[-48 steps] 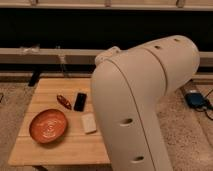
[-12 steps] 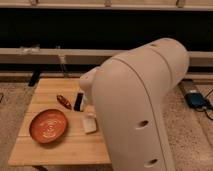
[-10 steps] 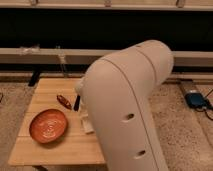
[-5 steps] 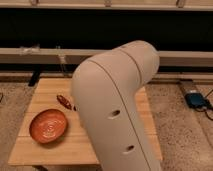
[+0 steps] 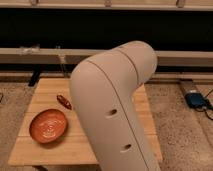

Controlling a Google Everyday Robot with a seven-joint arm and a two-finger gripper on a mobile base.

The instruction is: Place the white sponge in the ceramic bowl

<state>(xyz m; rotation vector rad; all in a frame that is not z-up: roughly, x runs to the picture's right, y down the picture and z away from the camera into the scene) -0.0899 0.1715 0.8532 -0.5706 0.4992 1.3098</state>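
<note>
the bulky arm (image 5: 115, 110) hides the gripper and the white sponge, so grip and bearing cannot be told; the ceramic bowl (image 5: 48, 125) sits uncovered just beside it

Soft warm light from above, dim dark backdrop (image 5: 100, 30), faint sheen on the arm (image 5: 112, 105) hiding the jaws.

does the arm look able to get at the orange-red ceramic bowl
Probably yes: the orange-red ceramic bowl sits uncovered on the wooden table, beside the white arm; the gripper is hidden behind that arm.
</note>
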